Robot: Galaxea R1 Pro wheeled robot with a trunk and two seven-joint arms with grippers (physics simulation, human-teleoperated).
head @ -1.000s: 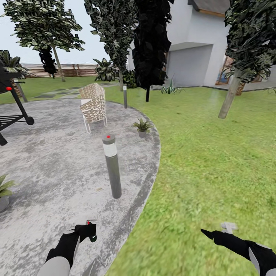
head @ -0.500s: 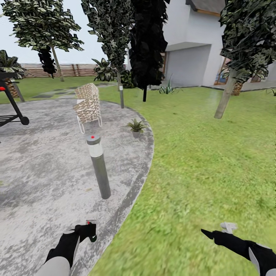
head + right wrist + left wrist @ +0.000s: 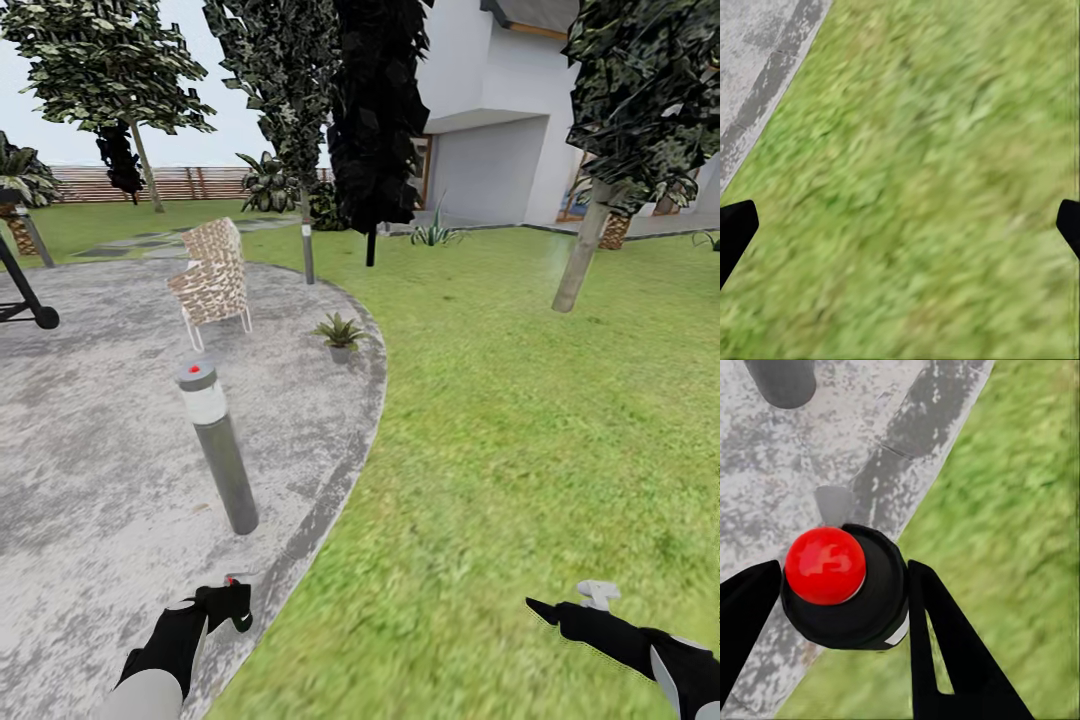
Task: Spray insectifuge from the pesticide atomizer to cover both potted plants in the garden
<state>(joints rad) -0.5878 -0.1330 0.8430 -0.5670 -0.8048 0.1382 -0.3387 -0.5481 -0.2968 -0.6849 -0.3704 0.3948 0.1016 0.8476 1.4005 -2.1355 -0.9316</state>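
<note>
My left gripper (image 3: 226,598) is shut on the pesticide atomizer (image 3: 239,608), low over the patio's edge. In the left wrist view the atomizer (image 3: 874,619) is a dark round body with a red knob, squeezed between the two black fingers (image 3: 945,652). One potted plant (image 3: 340,332), a small green rosette in a grey pot, stands at the patio's rim ahead, well beyond both arms. My right gripper (image 3: 560,598) hangs open over the lawn; in its wrist view the right gripper (image 3: 904,225) has only grass between its fingertips.
A grey bollard lamp (image 3: 218,450) stands on the stone patio (image 3: 90,470) just ahead of my left arm. Further off are a wicker chair (image 3: 212,275), a second bollard (image 3: 307,250), tree trunks (image 3: 578,260) and a house. Lawn (image 3: 520,420) spreads to the right.
The whole view has shifted: bollard, chair and potted plant slid leftward as the camera moved. A plant at the left edge left the picture. Both grippers keep their pose.
</note>
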